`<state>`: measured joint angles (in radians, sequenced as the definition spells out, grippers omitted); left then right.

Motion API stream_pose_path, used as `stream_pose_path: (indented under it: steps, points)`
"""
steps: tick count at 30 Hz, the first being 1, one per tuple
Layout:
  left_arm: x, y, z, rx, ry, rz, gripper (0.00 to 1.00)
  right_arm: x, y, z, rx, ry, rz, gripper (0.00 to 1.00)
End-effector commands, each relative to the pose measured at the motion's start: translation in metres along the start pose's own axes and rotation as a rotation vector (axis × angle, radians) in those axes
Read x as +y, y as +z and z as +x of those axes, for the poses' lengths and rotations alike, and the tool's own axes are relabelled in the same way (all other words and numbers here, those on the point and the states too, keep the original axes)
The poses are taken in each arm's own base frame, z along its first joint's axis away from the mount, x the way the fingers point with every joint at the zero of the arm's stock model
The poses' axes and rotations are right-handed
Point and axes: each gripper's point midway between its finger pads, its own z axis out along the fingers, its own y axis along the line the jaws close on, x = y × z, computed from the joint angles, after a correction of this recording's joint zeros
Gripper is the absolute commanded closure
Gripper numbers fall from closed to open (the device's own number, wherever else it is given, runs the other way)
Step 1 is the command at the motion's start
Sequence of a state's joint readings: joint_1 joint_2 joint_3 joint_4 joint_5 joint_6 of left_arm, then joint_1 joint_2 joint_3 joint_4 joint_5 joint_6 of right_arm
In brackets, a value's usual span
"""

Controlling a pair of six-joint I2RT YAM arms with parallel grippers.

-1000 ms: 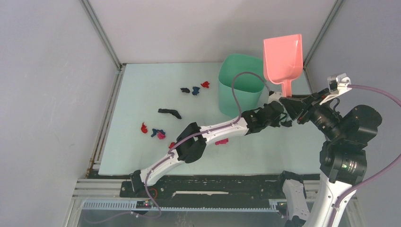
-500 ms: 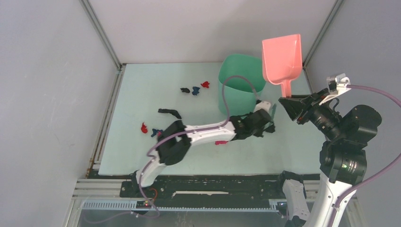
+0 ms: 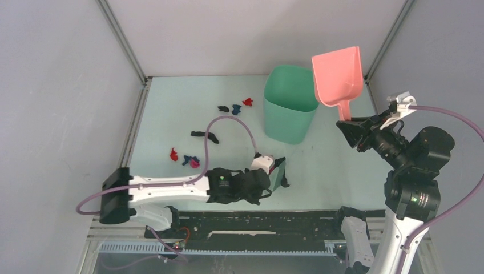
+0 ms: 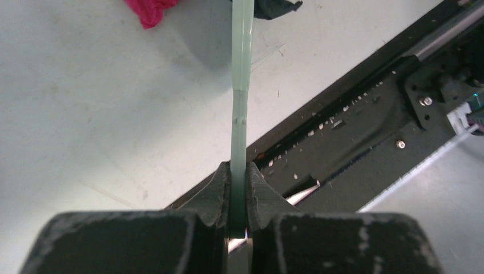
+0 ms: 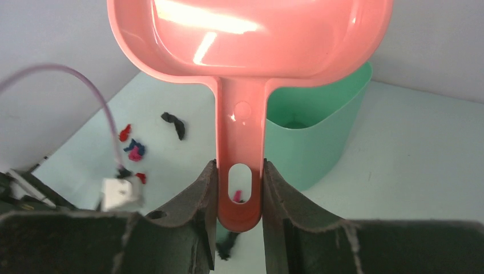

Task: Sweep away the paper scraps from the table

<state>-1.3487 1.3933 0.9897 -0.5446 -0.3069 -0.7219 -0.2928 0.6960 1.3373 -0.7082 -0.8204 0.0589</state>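
My left gripper [image 3: 270,176] is shut on the thin green brush [image 3: 279,171], low over the table [image 3: 171,103] near its front edge; its handle [image 4: 240,85] runs up from the jaws in the left wrist view. A magenta scrap [image 4: 149,10] and a black scrap [image 4: 274,7] lie by the brush tip. My right gripper [image 3: 348,123] is shut on the pink dustpan [image 3: 338,74] handle [image 5: 240,188], holding it in the air right of the bin. More scraps lie on the table: red [image 3: 247,102], blue [image 3: 236,109], black [image 3: 224,108], a black strip [image 3: 204,135], red [image 3: 173,154], blue-pink [image 3: 191,161].
The tall mint-green bin [image 3: 290,103] stands at the back right of the table, also in the right wrist view [image 5: 308,137]. Metal rails [image 3: 132,134] line the left side. A black rail [image 4: 354,125] runs along the front edge. My left arm lies along that edge.
My left arm has drawn back from beside the bin to the front edge, carrying the brush toward the near left. The dustpan has tilted and shifted slightly left.
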Motion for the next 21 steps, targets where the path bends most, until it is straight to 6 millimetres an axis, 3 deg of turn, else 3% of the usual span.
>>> stream_pose_path:
  steps: [1,6,10,15,19,21]
  points:
    - [0.005,-0.066,-0.047,-0.127,-0.041,0.000,1.00,-0.005,-0.006,0.016,0.054,-0.112,0.016,1.00]
    - [0.041,-0.126,-0.070,-0.072,0.149,-0.165,1.00,-0.013,-0.024,0.062,0.253,-0.296,0.008,1.00]
    - [0.069,-0.155,-0.074,0.054,0.287,-0.285,1.00,-0.026,-0.050,0.108,0.480,-0.468,-0.017,1.00]
    - [0.091,-0.147,-0.080,0.115,0.222,-0.308,1.00,-0.034,-0.087,0.158,0.754,-0.612,-0.120,1.00]
    - [0.097,-0.122,-0.068,0.242,0.158,-0.294,1.00,-0.056,-0.110,0.193,0.911,-0.840,-0.169,1.00]
    - [0.100,-0.108,-0.066,0.293,0.154,-0.315,1.00,-0.063,-0.114,0.208,0.979,-0.870,-0.214,1.00]
